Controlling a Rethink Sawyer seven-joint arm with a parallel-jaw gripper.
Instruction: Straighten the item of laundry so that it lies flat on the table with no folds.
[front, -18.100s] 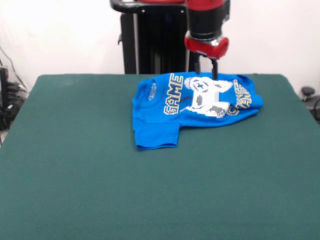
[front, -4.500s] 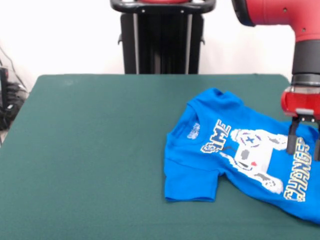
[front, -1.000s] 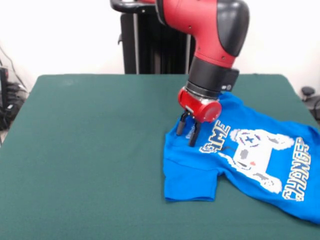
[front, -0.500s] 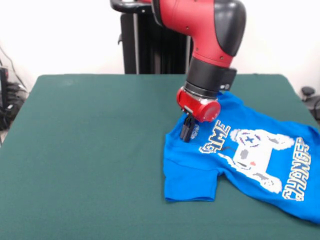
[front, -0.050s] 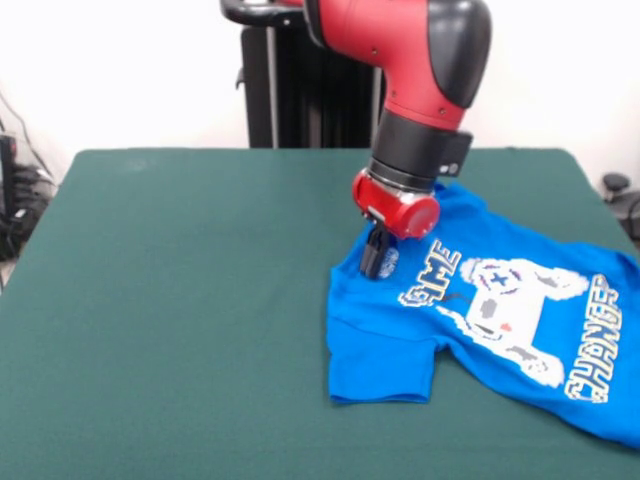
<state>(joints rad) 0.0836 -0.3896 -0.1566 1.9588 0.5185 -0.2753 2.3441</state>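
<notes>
We see the blue T-shirt (front, -0.050s: 480, 320) lying on the green table (front, -0.050s: 180, 300), toward four o'clock of the cloth-covered surface. It is spread chest-up but not flat: the sleeve nearest us is doubled under along its lower hem, the cloth near the collar is gathered, and creases run across the print. The shirt's body trails off toward the three o'clock edge, and its lower corner passes out of the picture there.

There are no containers on the table — only the shirt.

On the chest we can read a white pixel game controller (front, -0.050s: 505, 310) with grey and red buttons. Yellow-white block lettering sits on either side of it: the word at ten o'clock of the controller is wrinkled and only partly readable, ending in "ME"; the word at four o'clock reads "CHANGER". A small white neck label shows just inside the collar, but its writing is too small for us to make out.

The gripper (front, -0.050s: 374, 258) comes down at the collar, at the shirt's eleven o'clock corner. Its dark fingers are drawn together, pinching the blue fabric at the neck opening.

As for room, the whole nine o'clock half of the table is bare green cloth, from twelve o'clock down to six. The far edge lies not far beyond the shirt's upper shoulder.
</notes>
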